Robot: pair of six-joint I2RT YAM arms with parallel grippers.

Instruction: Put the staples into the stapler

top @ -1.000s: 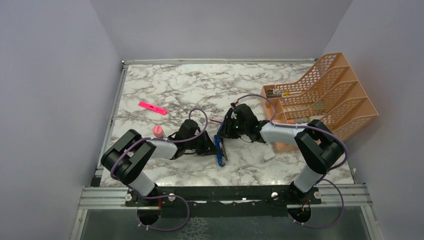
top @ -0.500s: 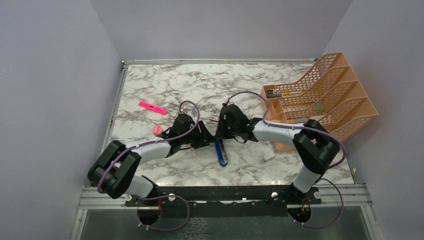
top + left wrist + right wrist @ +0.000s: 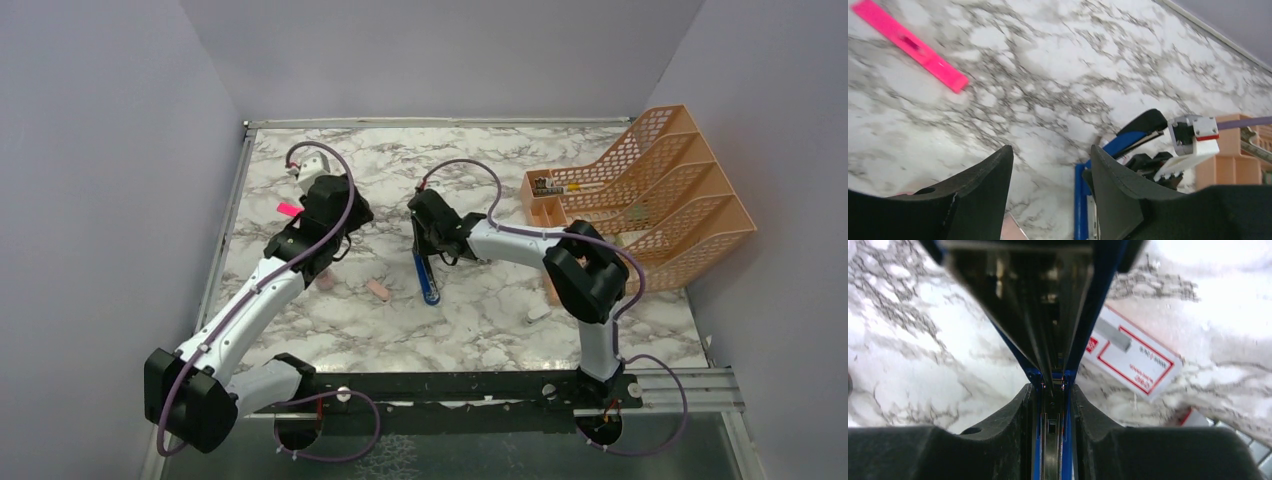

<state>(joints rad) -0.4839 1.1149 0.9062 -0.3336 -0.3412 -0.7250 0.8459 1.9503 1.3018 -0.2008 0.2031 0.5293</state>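
The blue stapler [image 3: 427,276] lies on the marble with its lid swung up. My right gripper [image 3: 429,250] is shut on its far end. In the right wrist view the pads [image 3: 1018,425] squeeze the blue stapler [image 3: 1053,440] from both sides, its silver rail showing between them. Just beyond, a grey block of staples [image 3: 1113,334] rests on the red-and-white box [image 3: 1135,360]. My left gripper [image 3: 345,222] hangs open above the table, left of the stapler [image 3: 1128,145], and nothing sits between its fingers [image 3: 990,185].
A pink marker [image 3: 290,209] lies at the far left. A pink eraser [image 3: 379,290] and a pink cap-like piece [image 3: 325,281] sit left of the stapler. A small white piece [image 3: 537,313] lies at the right front, and an orange file tray [image 3: 690,235] stands beyond it.
My left gripper opened, rose and drew back to the far left, uncovering the pink eraser. The right gripper carried the stapler's end a little to the left and away.
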